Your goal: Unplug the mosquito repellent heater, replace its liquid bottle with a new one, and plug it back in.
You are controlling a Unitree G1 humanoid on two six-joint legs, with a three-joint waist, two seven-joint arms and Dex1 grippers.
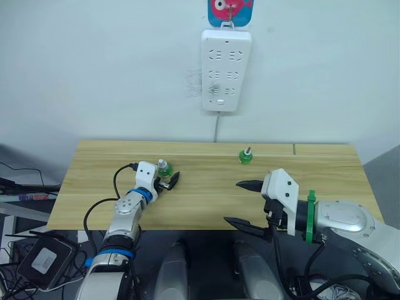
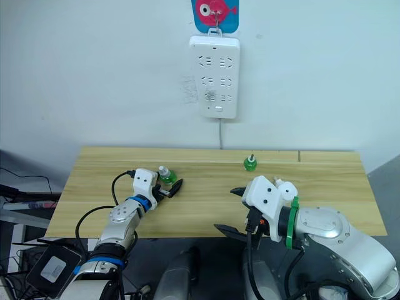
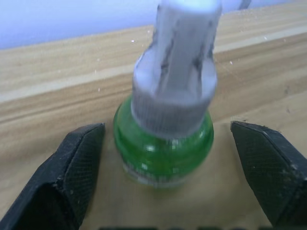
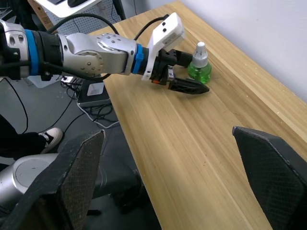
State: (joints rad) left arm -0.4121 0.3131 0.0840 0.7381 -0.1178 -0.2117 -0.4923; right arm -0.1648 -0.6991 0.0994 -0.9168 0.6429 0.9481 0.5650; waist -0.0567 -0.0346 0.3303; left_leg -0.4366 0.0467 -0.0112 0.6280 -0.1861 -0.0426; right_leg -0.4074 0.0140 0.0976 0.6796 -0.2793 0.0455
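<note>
We see a long wooden desk (image 1: 206, 187) set against a pale wall. On that wall, in the upper middle of the frame, hangs a white power strip (image 1: 225, 70) below a blue and pink hook plate (image 1: 230, 11), with a cord dropping from it to the desk's far edge. None of its sockets is occupied, and we cannot make out the mosquito repellent heater in any view.

Two green liquid bottles stand upright on the desk. One bottle with a white cap (image 1: 164, 168) sits at left centre; the other, a small bottle with a thin wick (image 1: 245, 155), stands near the far edge, below the strip and well apart from the first. The broad middle of the desk between them lies bare. A black box and cables lie on the floor at the lower left.

Our left gripper (image 1: 170, 181) is spread wide around the capped bottle, its fingers (image 3: 72, 177) flanking the green body without touching it. Our right gripper (image 1: 244, 203) hangs over the near edge at lower right, fingers wide apart, holding nothing.
</note>
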